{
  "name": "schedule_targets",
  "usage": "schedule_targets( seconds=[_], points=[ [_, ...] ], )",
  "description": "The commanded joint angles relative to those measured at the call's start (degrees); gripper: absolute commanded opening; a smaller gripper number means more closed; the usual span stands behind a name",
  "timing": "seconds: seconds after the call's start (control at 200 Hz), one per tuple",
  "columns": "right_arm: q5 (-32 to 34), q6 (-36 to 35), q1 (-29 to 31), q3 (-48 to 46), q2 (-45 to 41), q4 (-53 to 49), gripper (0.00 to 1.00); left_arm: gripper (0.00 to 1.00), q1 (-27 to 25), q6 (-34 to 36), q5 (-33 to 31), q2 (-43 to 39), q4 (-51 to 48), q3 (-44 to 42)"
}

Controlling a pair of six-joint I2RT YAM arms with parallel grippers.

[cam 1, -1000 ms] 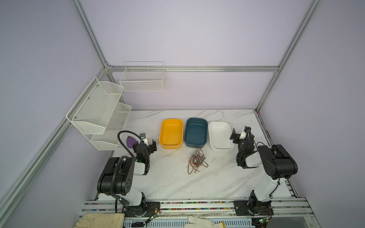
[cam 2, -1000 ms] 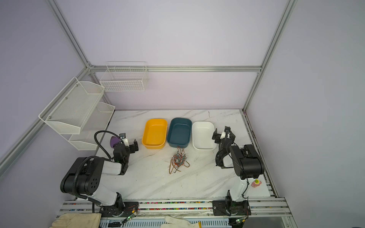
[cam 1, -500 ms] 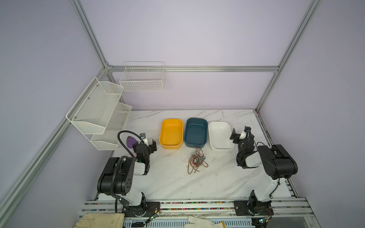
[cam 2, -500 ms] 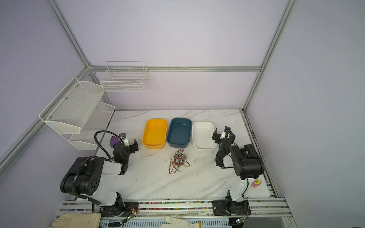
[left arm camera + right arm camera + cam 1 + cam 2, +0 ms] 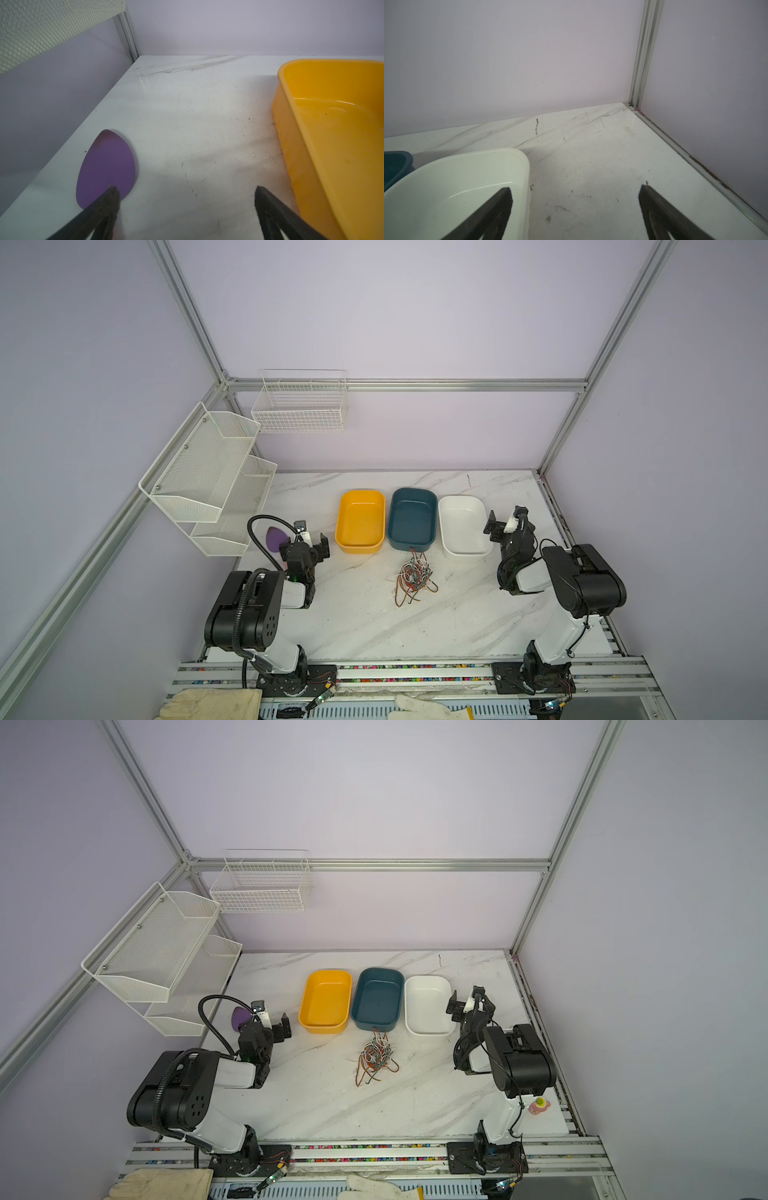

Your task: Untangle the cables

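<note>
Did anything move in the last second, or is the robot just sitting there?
Nothing visibly changed. The left gripper and right gripper stay open at the sides, holding nothing, and the cables still lie tangled on the table between them.

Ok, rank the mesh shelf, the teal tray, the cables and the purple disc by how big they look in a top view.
1. mesh shelf, clearly largest, though it is mounted higher and so nearer the camera.
2. teal tray and cables: similar outlines, too close to rank.
3. purple disc, smallest.
</note>
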Motion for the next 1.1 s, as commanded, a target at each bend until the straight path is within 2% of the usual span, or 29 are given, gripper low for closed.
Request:
schedule_targets(
  seconds=[0.0, 0.075, 0.165, 0.26, 0.305, 0.375, 0.5, 0.575, 0.62, 0.75, 0.8, 0.86, 0.95, 1.025, 1.095],
  points=[
    [1.63, 0.12, 0.26, 1.74, -3.24, -4.24, 0.98, 1.00, 0.10, 0.83, 0.35, -0.61, 2.02, 1.68],
    [3.32, 0.66, 0.35, 4.10, -7.93, -12.57, 0.98, 1.00, 0.12, 0.84, 0.37, -0.56, 2.02, 1.73],
    [5.12, 1.30, 0.60, 2.66, -13.51, -12.98, 0.98, 1.00, 0.13, 0.77, 0.36, -0.58, 2.02, 1.69],
    [9.26, 8.94, 0.70, 2.00, -20.91, -17.17, 0.98, 1.00, 0.14, 0.84, 0.38, -0.60, 2.02, 1.68],
    [7.10, 11.83, 0.82, 2.49, -23.27, -19.71, 0.98, 1.00, 0.12, 0.81, 0.36, -0.57, 2.02, 1.68],
    [2.72, 12.63, 1.91, 3.20, -27.07, -21.37, 0.98, 1.00, 0.07, 0.79, 0.28, -0.56, 2.09, 1.68],
    [5.80, 12.91, 7.06, 7.33, -30.55, -31.04, 0.98, 1.00, 0.15, 0.76, 0.37, -0.56, 2.02, 1.71],
    [0.73, 13.11, 8.92, 8.71, -33.53, -35.51, 0.98, 1.00, 0.15, 0.82, 0.30, -0.57, 2.02, 1.69],
    [-3.63, 16.06, 9.06, 8.60, -35.68, -36.55, 0.98, 1.00, 0.17, 0.83, 0.27, -0.54, 2.02, 1.72],
    [-20.97, 20.07, 9.09, 6.66, -38.01, -34.70, 0.98, 1.00, 0.11, 0.84, 0.37, -0.55, 2.02, 1.81],
    [-20.16, 22.60, 9.05, 7.09, -38.51, -39.20, 0.98, 1.00, 0.11, 0.83, 0.36, -0.56, 2.02, 1.69],
    [-18.40, 30.77, 9.05, 7.34, -38.77, -43.88, 0.98, 1.00, 0.18, 0.75, 0.32, -0.61, 2.01, 1.76],
    [-22.17, 31.21, 9.07, 7.03, -39.00, -45.78, 0.98, 1.00, 0.13, 1.52, 1.07, -4.25, 2.58, 0.41],
    [-22.62, 32.10, 9.10, 7.45, -38.93, -48.47, 0.98, 1.00, 0.12, -0.63, -2.73, -11.79, -10.92, 4.45],
    [-26.37, 32.12, 9.05, 7.29, -38.48, -49.59, 0.98, 1.00, 0.10, -3.42, -3.16, -16.38, -22.72, 9.17]
  ],
)
